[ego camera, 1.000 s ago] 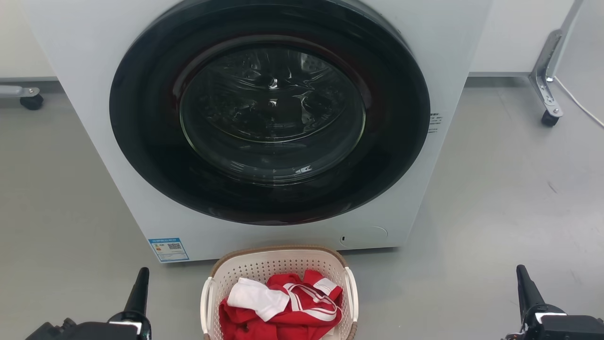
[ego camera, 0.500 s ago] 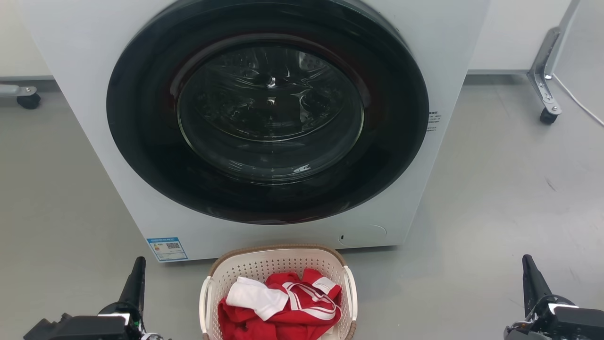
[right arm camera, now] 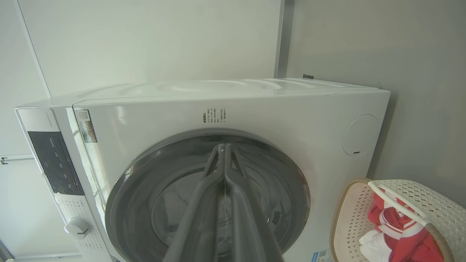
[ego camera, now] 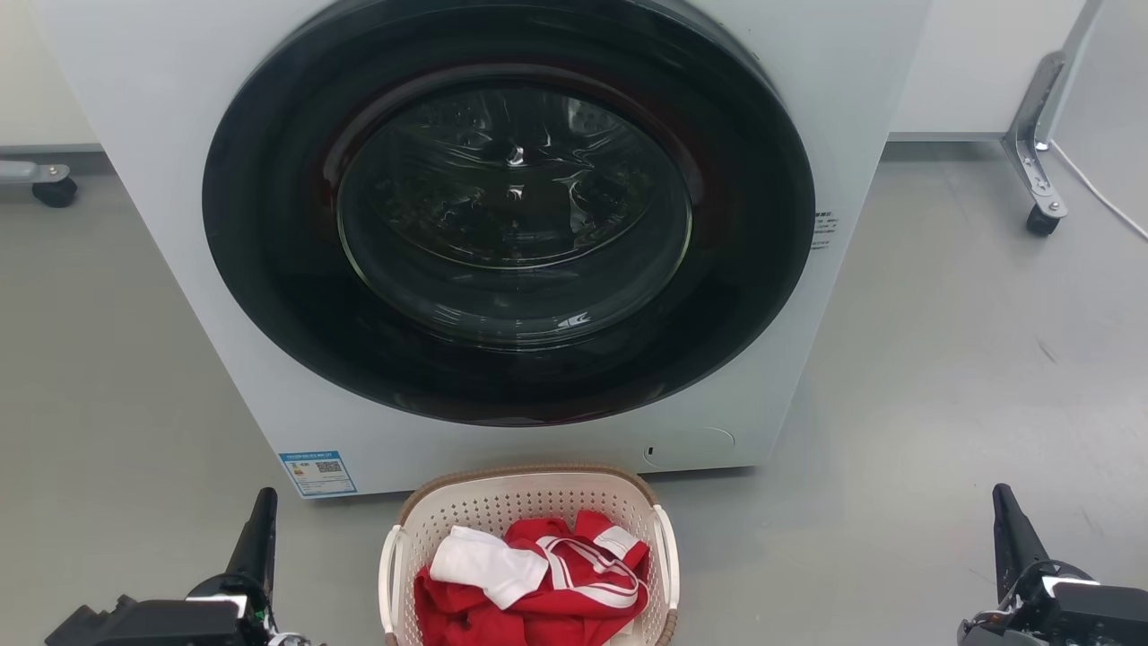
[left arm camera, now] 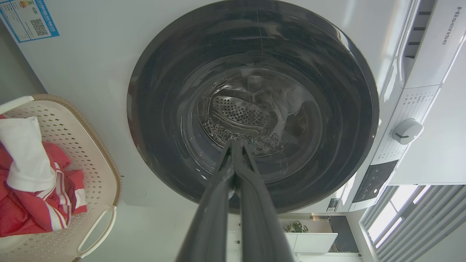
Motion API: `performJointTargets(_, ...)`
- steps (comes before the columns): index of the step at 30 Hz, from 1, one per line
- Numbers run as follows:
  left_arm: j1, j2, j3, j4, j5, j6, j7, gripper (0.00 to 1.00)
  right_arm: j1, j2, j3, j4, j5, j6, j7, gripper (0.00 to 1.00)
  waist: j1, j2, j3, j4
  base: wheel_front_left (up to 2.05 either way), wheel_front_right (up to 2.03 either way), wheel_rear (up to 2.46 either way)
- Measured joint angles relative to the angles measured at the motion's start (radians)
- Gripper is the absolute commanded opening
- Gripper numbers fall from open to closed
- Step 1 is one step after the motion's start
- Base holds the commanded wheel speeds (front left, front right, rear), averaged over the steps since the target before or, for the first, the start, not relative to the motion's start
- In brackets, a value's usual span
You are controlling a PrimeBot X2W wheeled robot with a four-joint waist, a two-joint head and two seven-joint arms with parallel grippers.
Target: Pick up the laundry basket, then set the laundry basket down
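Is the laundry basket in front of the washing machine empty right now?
No, the laundry basket holds a red garment and a white cloth.

A: What sort of room is this?

B: A plain one. The floor (ego camera: 942, 359) is smooth and grey, and a white front-loading washing machine (ego camera: 511, 224) with a round dark door stands on it.

A: And behind that?

B: A pale wall (right arm camera: 145, 43). Off to the right a metal leg (ego camera: 1033, 117) ends in a black caster (ego camera: 1043, 222), with a white cable (ego camera: 1103, 202) lying on the floor just beside it. Another caster (ego camera: 56, 190) sits at the far left.

A: Any daylight?

B: Yes. The left wrist view shows a bright window (left arm camera: 397, 218) with slanted slats. Near it is a white cabinet (left arm camera: 313, 242) with a small green plant (left arm camera: 295, 228) on top.
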Motion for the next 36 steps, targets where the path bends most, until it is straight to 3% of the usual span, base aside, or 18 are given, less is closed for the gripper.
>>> performJointTargets(36,0.0,0.0,0.0,0.001,0.0,0.0,0.0,0.0,0.0,0.0,0.0,0.0,0.0,0.001,0.0,0.0,0.0,0.0,0.0,0.0,0.0,0.0,0.0)
